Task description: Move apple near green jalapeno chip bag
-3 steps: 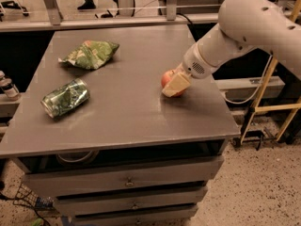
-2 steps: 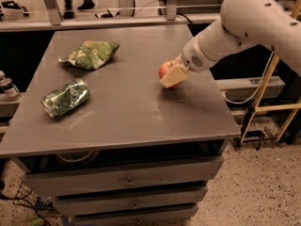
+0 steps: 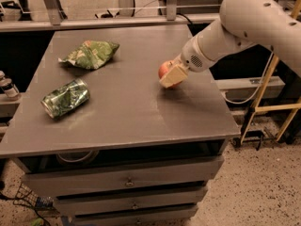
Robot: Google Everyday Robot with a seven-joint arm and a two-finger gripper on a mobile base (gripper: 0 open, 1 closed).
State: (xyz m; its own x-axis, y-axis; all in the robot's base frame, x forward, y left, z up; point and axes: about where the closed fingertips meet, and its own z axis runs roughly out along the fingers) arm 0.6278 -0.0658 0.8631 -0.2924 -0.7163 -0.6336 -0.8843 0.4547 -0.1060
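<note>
Gripper (image 3: 170,77) is right of centre frame, over the grey table (image 3: 141,117), w/ jaws clamped on the apple (image 3: 163,69). One beige pad covers the apple's front and red skin shows at its left. Can't tell if the apple touches the tabletop. White arm (image 3: 244,22) reaches in from upper right. Green jalapeno chip bag (image 3: 89,54) lies flat at upper left, well apart from the apple. Dented dark-green can (image 3: 66,98) lies on its side below the bag, nr the left edge. Drawers (image 3: 127,180) sit under the top.

Cream hand (image 3: 171,76) on red-orange apple (image 3: 164,68); light-green bag (image 3: 90,54).
</note>
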